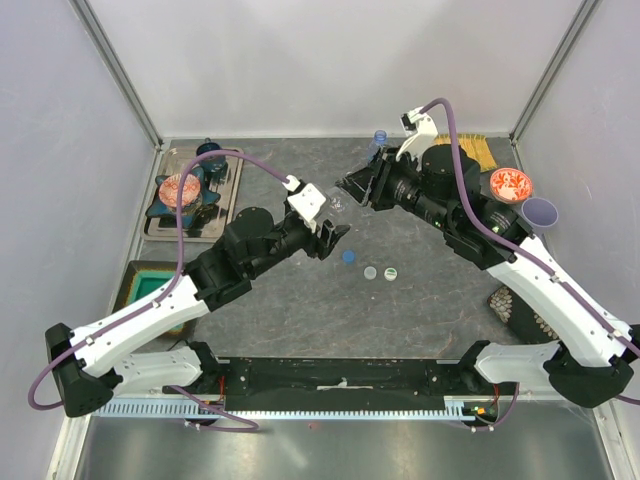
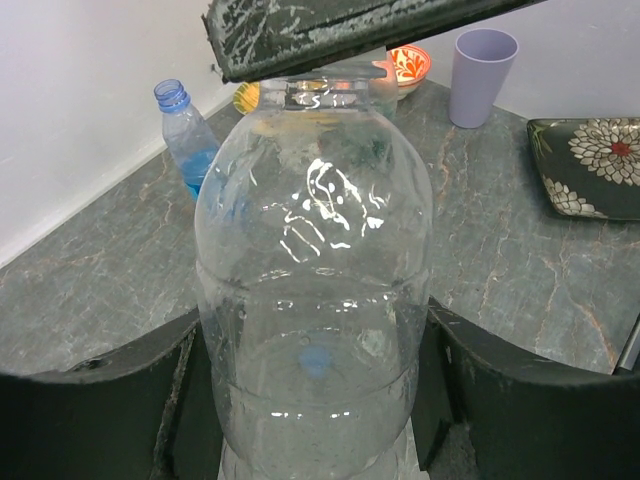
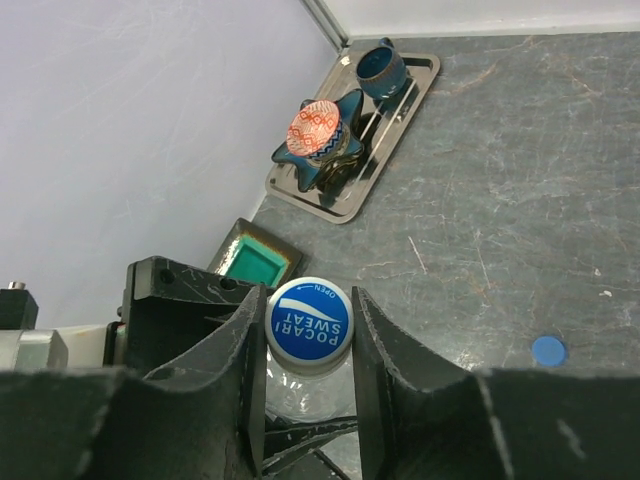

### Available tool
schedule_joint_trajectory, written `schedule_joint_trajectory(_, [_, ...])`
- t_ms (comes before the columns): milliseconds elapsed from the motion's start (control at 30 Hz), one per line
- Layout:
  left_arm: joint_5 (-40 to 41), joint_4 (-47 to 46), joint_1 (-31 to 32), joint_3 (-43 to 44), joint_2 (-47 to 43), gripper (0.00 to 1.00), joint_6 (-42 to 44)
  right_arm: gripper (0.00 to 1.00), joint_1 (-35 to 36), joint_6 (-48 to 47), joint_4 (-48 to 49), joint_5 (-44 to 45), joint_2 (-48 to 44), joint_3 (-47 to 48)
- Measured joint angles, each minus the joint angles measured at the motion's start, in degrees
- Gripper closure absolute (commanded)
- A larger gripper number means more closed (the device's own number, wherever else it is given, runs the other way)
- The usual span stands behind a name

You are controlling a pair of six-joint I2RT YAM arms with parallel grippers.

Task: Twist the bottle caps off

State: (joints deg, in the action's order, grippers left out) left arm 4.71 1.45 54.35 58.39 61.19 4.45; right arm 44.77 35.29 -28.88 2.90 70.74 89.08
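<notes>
My left gripper (image 1: 335, 232) is shut on the body of a plain clear bottle (image 1: 340, 208), held off the table at mid-table. In the left wrist view the bottle (image 2: 315, 210) fills the gap between the gripper's (image 2: 315, 335) two fingers. My right gripper (image 1: 358, 186) is shut on that bottle's blue "Pocari Sweat" cap (image 3: 310, 320), one finger on each side of it (image 3: 308, 312). A blue-labelled bottle (image 1: 378, 143) stands capless at the back, also in the left wrist view (image 2: 186, 140). The other bottles are out of view.
Three loose caps lie mid-table: blue (image 1: 348, 256), pale (image 1: 370, 272), greenish (image 1: 390, 272). A tray (image 1: 232, 190) with a star dish is at back left, a green box (image 1: 150, 285) at left. An orange bowl (image 1: 510, 184), lilac cup (image 1: 540, 212) and floral plate (image 1: 515, 305) are at right.
</notes>
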Motion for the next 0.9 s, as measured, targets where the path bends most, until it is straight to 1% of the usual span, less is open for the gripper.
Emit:
schedule_joint_trajectory(67, [0.0,0.2,0.0,-0.1,-0.1,0.58,0.0,0.76,0.0,0.0,0.3,0.2,-0.4,-0.7])
schedule_joint_trajectory(133, [0.0,0.2,0.1,-0.1,-0.1,0.58,0.0,0.79,0.0,0.0,0.9,0.4,-0.8,-1.3])
schedule_joint_trajectory(233, [-0.2,0.2,0.2,-0.2,-0.1,0.58,0.0,0.75,0.0,0.1,1.3,0.6,-1.2,-2.0])
schedule_joint_trajectory(267, [-0.2,0.2,0.2,-0.3,-0.1,0.58,0.0,0.64,0.1,0.1,1.4,0.6,-1.4,-2.2])
schedule_joint_trajectory(333, [-0.3,0.2,0.2,-0.3,-0.1,0.58,0.0,0.48,0.1,0.1,1.4,0.7,-1.6,-2.4])
schedule_joint_trajectory(433, [-0.3,0.2,0.2,-0.3,-0.1,0.58,0.0,0.4,0.1,0.0,1.4,1.0,-1.6,-2.4])
schedule_joint_trajectory(567, [-0.3,0.2,0.2,-0.3,-0.1,0.58,0.0,0.37,0.1,-0.1,1.4,1.7,-1.7,-2.4])
schedule_joint_trajectory(900, [-0.3,0.2,0.2,-0.3,-0.1,0.58,0.0,0.37,0.1,-0.1,1.5,2.2,-1.7,-2.4])
